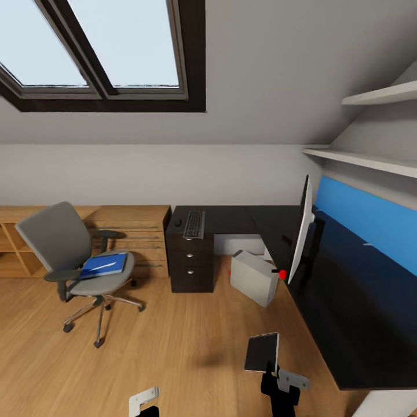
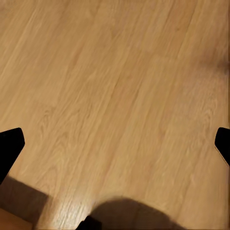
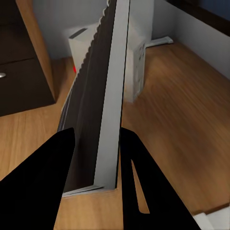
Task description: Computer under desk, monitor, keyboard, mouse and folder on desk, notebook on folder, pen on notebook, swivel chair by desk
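Nearest the camera, the right gripper (image 1: 267,370) is clamped on the notebook (image 1: 261,351), a thin grey pad held upright above the wooden floor (image 1: 174,347). In the right wrist view the two black fingers (image 3: 43,182) press on either face of the notebook (image 3: 103,96), seen edge-on. The left gripper (image 2: 115,143) hangs over bare floor boards with its jaws wide apart, one dark fingertip (image 2: 9,146) at each side of that view.

Further on, the computer (image 1: 253,277), a light grey tower, stands tilted on the floor in the inner corner of the L-shaped desk (image 1: 347,324), partly under the desktop's edge. The monitor (image 1: 301,229) stands on the desk's right wing, seen nearly edge-on, with a red dot at its lower corner. Behind it a blue wall panel (image 1: 370,217) runs along the wall beneath two white shelves (image 1: 370,159).

To the left, the swivel chair (image 1: 75,260) stands well apart from the desk, with the blue folder (image 1: 104,264) lying on its seat and a thin white stick, seemingly the pen (image 1: 103,266), on top of the folder.

On the far wing of the desk, above the drawer unit (image 1: 190,260), the keyboard (image 1: 194,224) lies with the small black mouse (image 1: 178,222) just beside it. A wooden chest of drawers (image 1: 130,237) stands against the back wall, below a skylight (image 1: 104,52).
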{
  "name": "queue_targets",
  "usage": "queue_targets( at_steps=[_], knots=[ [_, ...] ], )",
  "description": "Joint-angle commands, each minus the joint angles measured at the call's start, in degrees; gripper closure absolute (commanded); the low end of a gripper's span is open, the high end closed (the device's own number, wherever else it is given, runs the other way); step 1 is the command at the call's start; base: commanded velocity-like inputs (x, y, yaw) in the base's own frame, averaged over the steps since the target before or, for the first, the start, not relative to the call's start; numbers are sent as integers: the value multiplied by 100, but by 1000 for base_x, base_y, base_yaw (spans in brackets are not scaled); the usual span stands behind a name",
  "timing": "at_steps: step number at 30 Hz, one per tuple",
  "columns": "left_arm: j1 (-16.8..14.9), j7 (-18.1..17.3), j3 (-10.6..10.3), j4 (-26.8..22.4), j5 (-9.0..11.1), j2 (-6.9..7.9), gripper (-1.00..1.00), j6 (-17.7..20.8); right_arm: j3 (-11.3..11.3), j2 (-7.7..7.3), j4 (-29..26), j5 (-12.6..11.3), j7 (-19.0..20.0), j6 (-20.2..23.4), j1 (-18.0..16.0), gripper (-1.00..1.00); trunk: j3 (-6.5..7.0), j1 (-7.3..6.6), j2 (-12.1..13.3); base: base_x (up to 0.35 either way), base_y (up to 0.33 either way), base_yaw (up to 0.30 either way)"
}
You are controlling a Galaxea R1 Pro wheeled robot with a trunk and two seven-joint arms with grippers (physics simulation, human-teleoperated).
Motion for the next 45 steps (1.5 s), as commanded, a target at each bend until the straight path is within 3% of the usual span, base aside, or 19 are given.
queue_targets(
  at_steps=[1,16,25,45],
  knots=[
    [-5,34,-45,2,62,4,-100,-32,-27,2,3,-18,26,-24,-5,100,11,-18,37,335,0,0],
    [-4,35,-46,37,59,2,-100,-33,-27,6,3,-18,26,-24,4,100,280,-348,638,335,0,0],
    [-5,40,-46,38,58,2,-100,-33,-27,4,3,-19,26,-24,4,100,280,-348,638,257,0,0],
    [-5,40,-44,38,57,4,-100,-33,-25,10,10,-14,33,-24,10,100,280,-348,638,61,67,0]
  ],
)
